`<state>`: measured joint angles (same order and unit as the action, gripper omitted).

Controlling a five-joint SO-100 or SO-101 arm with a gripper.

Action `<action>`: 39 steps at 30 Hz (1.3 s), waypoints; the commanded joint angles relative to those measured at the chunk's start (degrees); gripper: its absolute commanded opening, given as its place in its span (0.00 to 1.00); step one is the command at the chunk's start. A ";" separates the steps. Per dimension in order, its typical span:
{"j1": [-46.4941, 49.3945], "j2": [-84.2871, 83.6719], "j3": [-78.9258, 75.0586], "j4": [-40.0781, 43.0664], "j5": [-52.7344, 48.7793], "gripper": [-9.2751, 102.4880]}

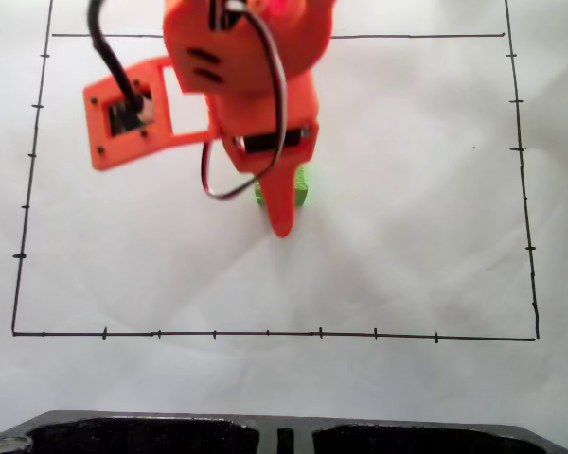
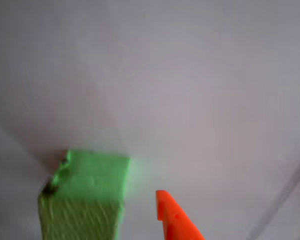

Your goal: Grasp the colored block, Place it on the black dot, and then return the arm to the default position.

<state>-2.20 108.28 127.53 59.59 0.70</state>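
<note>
Bright, washed-out light on the white paper [image 1: 407, 236]; soft shadows. The wrist view is blurry, the green block [image 2: 85, 200] out of focus.

White paper sheet [image 1: 407, 236] with black border lines [image 1: 265, 334] — dark tray edge [image 1: 284, 437] below.

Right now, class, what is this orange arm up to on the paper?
The orange arm is bent down over the white paper, its gripper at the green block. In the wrist view the block sits just left of one orange fingertip with a gap between them. The jaws have not closed on it.
</note>
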 commanded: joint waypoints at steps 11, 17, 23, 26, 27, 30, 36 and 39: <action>0.09 22.24 0.97 10.99 -0.62 0.60; 0.26 37.71 10.55 10.37 -4.13 0.55; 2.02 53.70 20.48 11.25 -5.01 0.36; 2.29 57.13 20.92 12.92 -1.58 0.19; 2.37 58.54 21.27 13.10 -0.44 0.12; 2.29 63.63 23.55 13.18 1.41 0.08; 2.99 69.96 28.56 10.63 3.34 0.08; 4.75 73.74 32.08 7.65 3.34 0.08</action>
<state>1.14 178.77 158.20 69.17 4.04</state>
